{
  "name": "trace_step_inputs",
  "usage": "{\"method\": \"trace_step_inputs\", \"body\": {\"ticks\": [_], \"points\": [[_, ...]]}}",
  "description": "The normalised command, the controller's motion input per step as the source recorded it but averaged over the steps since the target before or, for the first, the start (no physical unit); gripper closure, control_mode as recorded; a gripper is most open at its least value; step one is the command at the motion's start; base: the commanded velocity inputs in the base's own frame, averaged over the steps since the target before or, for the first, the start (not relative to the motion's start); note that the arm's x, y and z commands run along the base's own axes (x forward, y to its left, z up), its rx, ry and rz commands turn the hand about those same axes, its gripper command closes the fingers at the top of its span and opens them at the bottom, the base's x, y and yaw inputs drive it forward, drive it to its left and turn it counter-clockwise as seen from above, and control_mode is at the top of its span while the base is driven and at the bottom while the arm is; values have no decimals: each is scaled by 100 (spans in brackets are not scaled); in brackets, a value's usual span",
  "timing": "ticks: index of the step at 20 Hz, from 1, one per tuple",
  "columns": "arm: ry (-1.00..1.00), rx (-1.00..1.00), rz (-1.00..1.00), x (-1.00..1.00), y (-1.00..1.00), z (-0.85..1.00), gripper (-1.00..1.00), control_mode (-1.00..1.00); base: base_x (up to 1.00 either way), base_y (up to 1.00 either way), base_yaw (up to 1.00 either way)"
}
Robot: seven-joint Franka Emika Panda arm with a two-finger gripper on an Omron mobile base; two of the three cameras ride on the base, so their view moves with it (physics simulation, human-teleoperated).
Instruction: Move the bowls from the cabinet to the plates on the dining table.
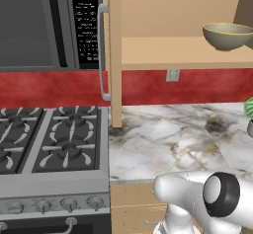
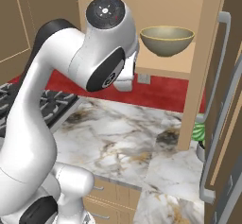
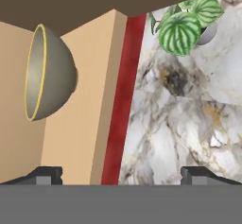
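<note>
The jaws (image 3: 121, 173) stood spread wide and released, grasping nothing; the two dark fingertips (image 3: 45, 175) sat far apart at the bottom of the hand view, with nothing between them and nothing touching either one; the hand camera was rolled, so that the shelf ran upright through that picture.

One deep olive-beige ceramic bowl with a yellowish rim (image 1: 228, 35) rested upright on the wooden shelf (image 1: 163, 53) of the light tan wooden wall cabinet (image 1: 115, 55); it sat near the shelf's front edge, apart from the cabinet's side walls, with open shelf to either side; the jaws were well short of it.

The cabinet door (image 2: 222, 100) hung open at the right of the right base view, its long grey metal bar handle (image 2: 212, 114) facing the room; a second grey bar handle (image 1: 102, 50) ran along the cabinet's left edge beside the black microwave (image 1: 49, 25).

Below the shelf lay the white, grey and brown veined marble table (image 1: 173, 139), backed by a red wall strip (image 1: 59, 87); its surface was broad and open, carrying one green striped-leaf plant in a small white pot (image 3: 189, 24) towards its right end; a grey gas stove (image 1: 49, 139) adjoined its left edge.
</note>
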Motion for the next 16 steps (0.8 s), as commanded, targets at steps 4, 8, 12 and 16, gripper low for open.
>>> {"method": "trace_step_inputs", "body": {"ticks": [4, 8, 12, 16], "points": [[0, 2, 5, 16, 0, 0, -100, -100, 0, 0, 0], [-2, 0, 6, 17, 0, 0, -100, -100, 0, 0, 0], [-6, 0, 4, 11, 0, 0, -100, -100, 0, 0, 0], [-9, 0, 1, 4, 0, 0, -100, -100, 0, 0, 0]]}}
